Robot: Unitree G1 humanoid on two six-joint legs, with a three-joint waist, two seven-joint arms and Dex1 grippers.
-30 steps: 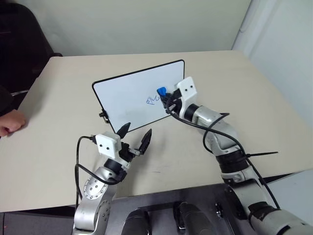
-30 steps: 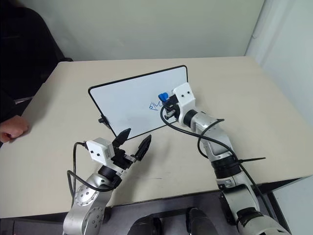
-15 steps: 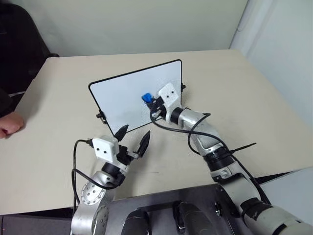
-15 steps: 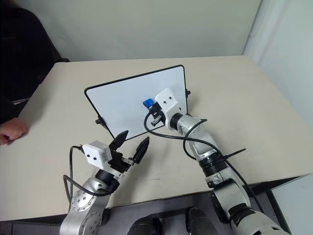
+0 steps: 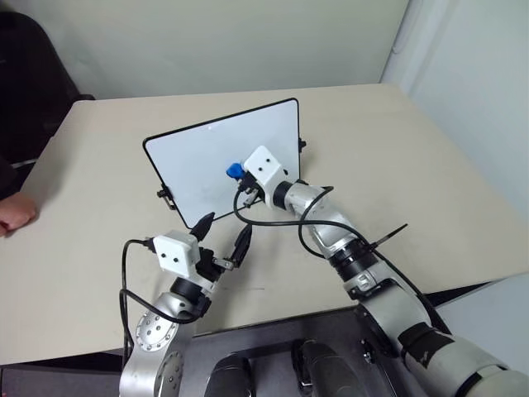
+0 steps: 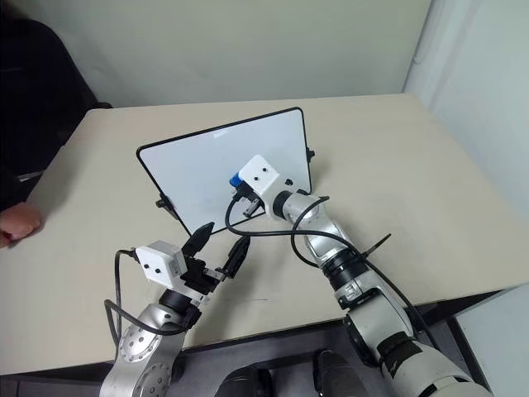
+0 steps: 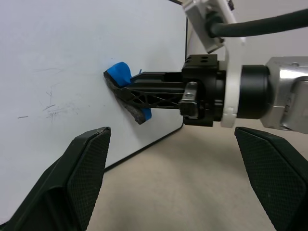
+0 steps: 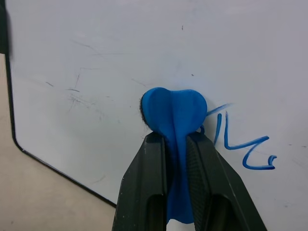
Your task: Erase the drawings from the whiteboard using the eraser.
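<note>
Whiteboard (image 5: 207, 161) propped tilted on the table (image 5: 430, 165); right gripper (image 8: 175, 139) clamps the eraser (image 8: 173, 115) against its face — beside the drawings (image 8: 245, 144). Left gripper (image 5: 223, 236) hovers below, fingers apart.

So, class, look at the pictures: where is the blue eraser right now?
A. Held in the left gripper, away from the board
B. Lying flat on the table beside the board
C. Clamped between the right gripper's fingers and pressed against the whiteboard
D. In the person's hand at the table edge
C: the eraser sits clamped in the shut right gripper, its tip against the whiteboard beside the blue drawings, while the left gripper stands open and holds nothing.
</note>
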